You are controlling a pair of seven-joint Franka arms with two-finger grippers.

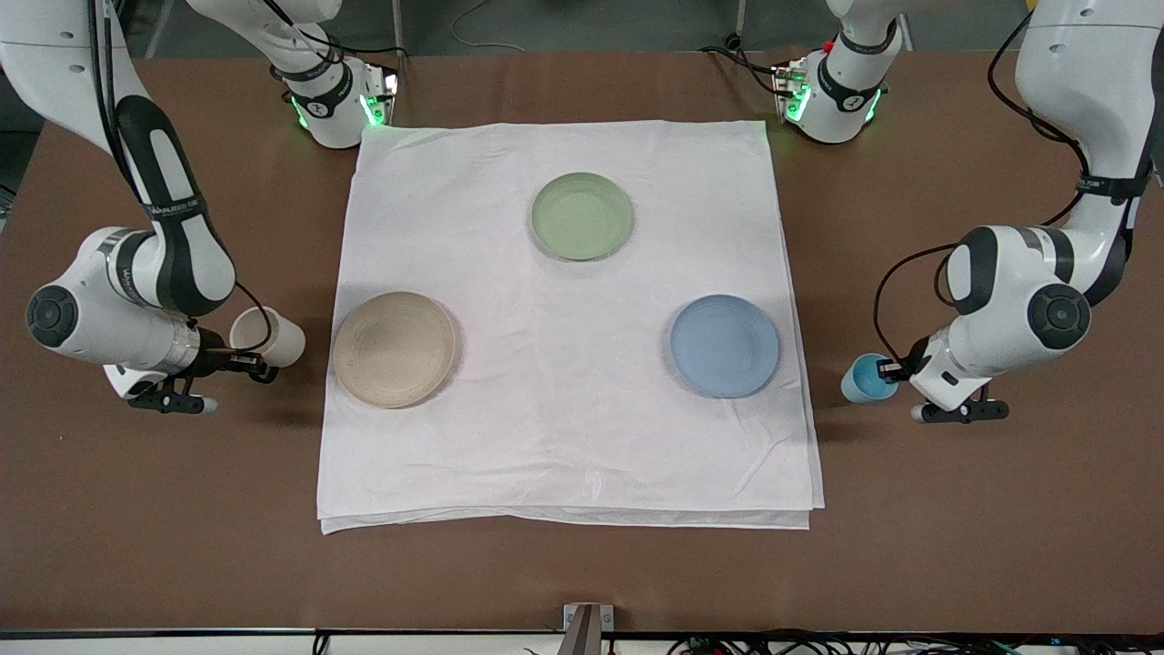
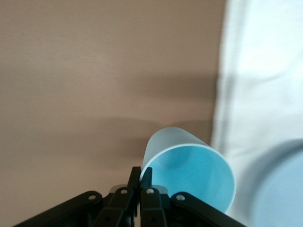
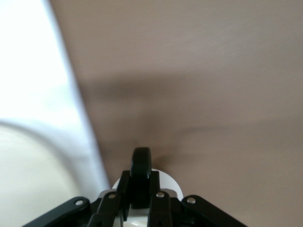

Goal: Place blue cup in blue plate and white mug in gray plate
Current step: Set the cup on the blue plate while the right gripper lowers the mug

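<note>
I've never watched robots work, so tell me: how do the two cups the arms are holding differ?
The blue cup is light blue and has no handle; the white mug is cream and looks slightly larger. The left gripper pinches the blue cup's rim, while the right gripper clamps the white mug's black handle. Both are held beside the white cloth, not yet on plates.

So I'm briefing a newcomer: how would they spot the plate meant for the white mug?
Find the white cloth spread on the brown table. Three plates sit on it; the gray plate lies toward the right arm's end. It alone is beige-tan, unlike the green plate and blue plate.
</note>
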